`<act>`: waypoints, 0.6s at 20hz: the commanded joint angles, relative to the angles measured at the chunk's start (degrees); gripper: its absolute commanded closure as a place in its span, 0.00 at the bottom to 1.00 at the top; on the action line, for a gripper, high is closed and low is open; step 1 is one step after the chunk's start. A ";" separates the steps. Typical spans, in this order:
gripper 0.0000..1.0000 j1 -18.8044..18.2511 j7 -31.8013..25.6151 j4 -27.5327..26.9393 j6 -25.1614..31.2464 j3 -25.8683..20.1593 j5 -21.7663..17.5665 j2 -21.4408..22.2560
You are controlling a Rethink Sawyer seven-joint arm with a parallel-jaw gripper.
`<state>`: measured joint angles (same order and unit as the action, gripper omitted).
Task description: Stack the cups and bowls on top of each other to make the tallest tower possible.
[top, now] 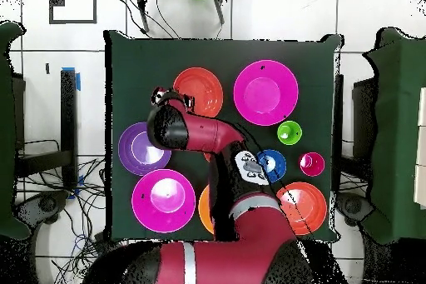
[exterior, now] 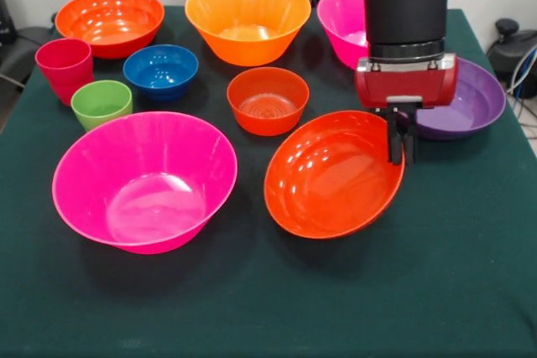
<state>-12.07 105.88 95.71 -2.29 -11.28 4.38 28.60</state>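
Note:
My gripper [exterior: 401, 147] is shut on the right rim of a red-orange bowl [exterior: 327, 178], which is tilted toward the camera at the table's middle right. In the overhead view the gripper [top: 169, 97] is at the left edge of this bowl [top: 200, 91]. A large magenta bowl [exterior: 144, 180] stands at the front left. The red-pink cup [exterior: 65, 64] and the lime green cup [exterior: 101, 102] stand at the left beside the small blue bowl [exterior: 161, 69]. The small orange-red bowl [exterior: 268, 100] is in the middle. No bowl is nested in another.
At the back stand a second red-orange bowl [exterior: 110, 21], the large light orange bowl [exterior: 247, 18] and a second magenta bowl [exterior: 344, 23], partly behind the arm. The purple bowl [exterior: 471, 100] is just right of the gripper. The table [exterior: 453, 274] has a dark green cloth.

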 commanded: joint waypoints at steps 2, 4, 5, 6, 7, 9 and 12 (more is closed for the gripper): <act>1.00 0.20 10.22 5.54 0.55 -5.85 -0.61 2.86; 1.00 0.22 10.38 6.01 0.15 -5.86 -0.57 3.50; 1.00 0.29 10.42 6.07 -0.18 -5.76 -0.56 3.61; 1.00 0.20 10.65 6.24 -1.16 -5.91 -0.73 3.70; 1.00 0.21 10.64 6.08 -1.91 -5.86 -0.92 3.54; 1.00 0.57 10.23 4.92 -4.21 -4.96 -1.54 2.93; 1.00 0.45 9.28 3.80 -6.14 -4.08 -2.60 2.68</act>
<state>-12.06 105.88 99.19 -3.81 -12.28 4.38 31.61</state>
